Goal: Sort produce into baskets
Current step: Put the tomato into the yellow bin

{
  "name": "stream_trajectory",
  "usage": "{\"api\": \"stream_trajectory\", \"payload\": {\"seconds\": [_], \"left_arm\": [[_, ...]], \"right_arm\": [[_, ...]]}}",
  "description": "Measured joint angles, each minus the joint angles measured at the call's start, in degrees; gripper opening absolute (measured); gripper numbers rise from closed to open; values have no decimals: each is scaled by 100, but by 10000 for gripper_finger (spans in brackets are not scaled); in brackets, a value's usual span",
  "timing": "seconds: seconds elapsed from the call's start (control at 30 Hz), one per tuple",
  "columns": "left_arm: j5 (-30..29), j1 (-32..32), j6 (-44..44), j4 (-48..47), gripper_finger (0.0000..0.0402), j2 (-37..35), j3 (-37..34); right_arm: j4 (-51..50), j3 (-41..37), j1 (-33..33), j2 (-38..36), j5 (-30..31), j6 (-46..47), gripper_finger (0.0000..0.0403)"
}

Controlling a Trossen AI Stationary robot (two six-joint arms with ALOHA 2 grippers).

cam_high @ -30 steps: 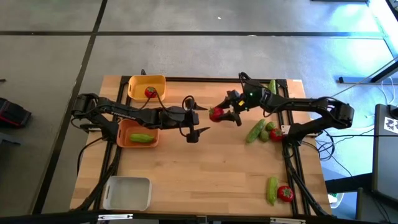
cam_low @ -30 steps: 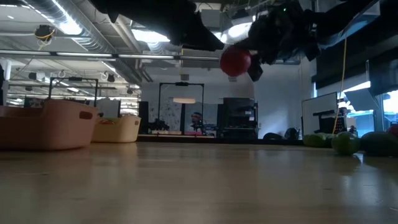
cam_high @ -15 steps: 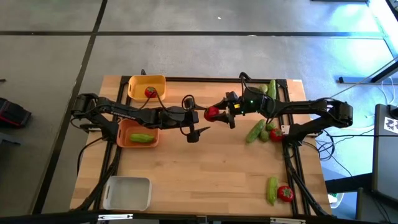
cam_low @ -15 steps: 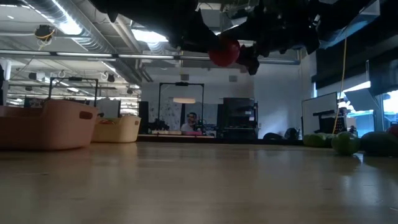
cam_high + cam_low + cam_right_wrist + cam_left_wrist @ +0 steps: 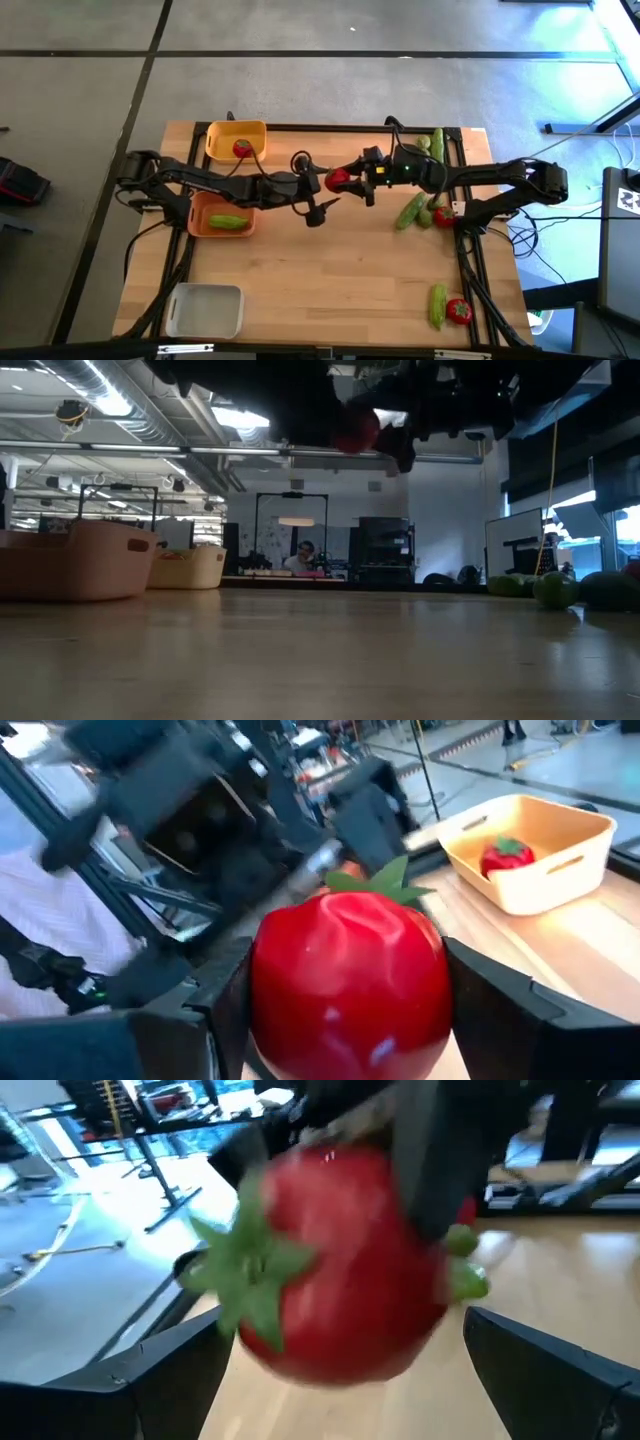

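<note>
- Sorted so far, as I judge it: one tomato (image 5: 241, 148) in the yellow basket (image 5: 236, 128) and one cucumber (image 5: 227, 221) in the orange basket (image 5: 199, 206); the white-grey basket (image 5: 205, 310) looks bare.
- Left to sort: a cluster of green pieces and a red one (image 5: 444, 217) by the right arm, plus a cucumber-and-tomato pair (image 5: 448, 308) near the surface's front right corner.
- The right hand (image 5: 352, 181) grips a tomato (image 5: 337, 180) above mid-surface; the left hand (image 5: 318, 198) is spread wide just beside it, seemingly for a handover.
- The right wrist view shows the firm grip on the tomato (image 5: 347, 978) and the yellow basket (image 5: 540, 860) beyond; the low view leaves both hands dark.
</note>
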Motion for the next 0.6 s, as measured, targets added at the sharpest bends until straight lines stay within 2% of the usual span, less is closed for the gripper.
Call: {"api": "stream_trajectory", "payload": {"seconds": [0.17,0.33,0.5,0.6], "left_arm": [[-237,-60,266,777,390,211,2],[-788,-155,517,889,390,219,2],[-874,-239,639,884,388,219,2],[-862,-240,594,878,371,219,2]], "right_arm": [[215,7,141,78,227,191,250],[19,4,138,90,380,206,250],[13,3,135,90,422,187,250],[13,2,137,92,422,184,250]]}}
